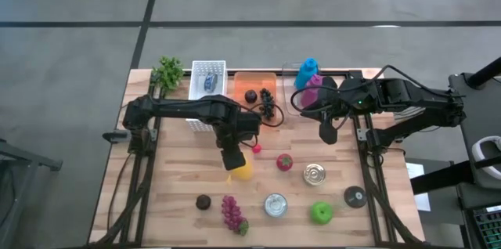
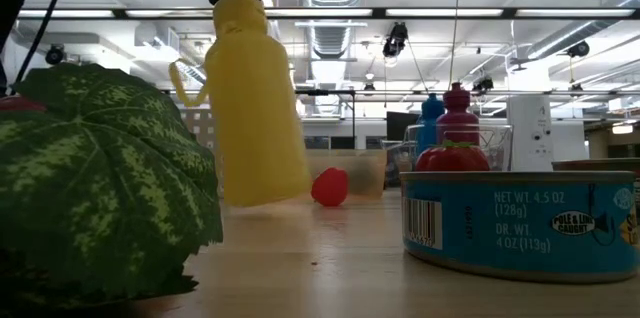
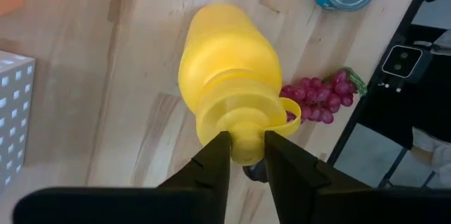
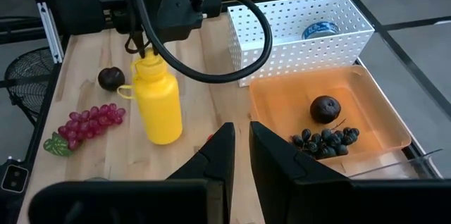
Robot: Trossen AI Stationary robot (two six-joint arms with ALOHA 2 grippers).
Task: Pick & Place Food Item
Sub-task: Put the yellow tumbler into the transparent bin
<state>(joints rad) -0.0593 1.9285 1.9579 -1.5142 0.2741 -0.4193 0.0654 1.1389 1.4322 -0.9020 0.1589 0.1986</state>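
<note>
Above the middle of the wooden table, seen from overhead, the left gripper held a yellow plastic squeeze bottle, which hung left of a red strawberry-like fruit and clear of the white perforated basket. The right gripper waited well apart, near the clear bin holding blue and magenta bottles.

From table height, the yellow bottle leaned a little, its base seeming to hover just off the wood, with a blue-labelled tin can and a green leaf in the foreground.

In the left wrist view, the left gripper pinched the bottle's narrow neck between its dark fingers, the jaws narrow and closed on it; purple grapes lay just beyond.

In the right wrist view, the right gripper kept its jaws nearly together with nothing between them. The yellow bottle hung from the other arm, beside the grapes, with the orange tray of dark fruit off to one side.

I judged the bottle was being carried or set down; the next move called for a steady carry to a container, or a clean lowering before release, as the lean could topple it.
</note>
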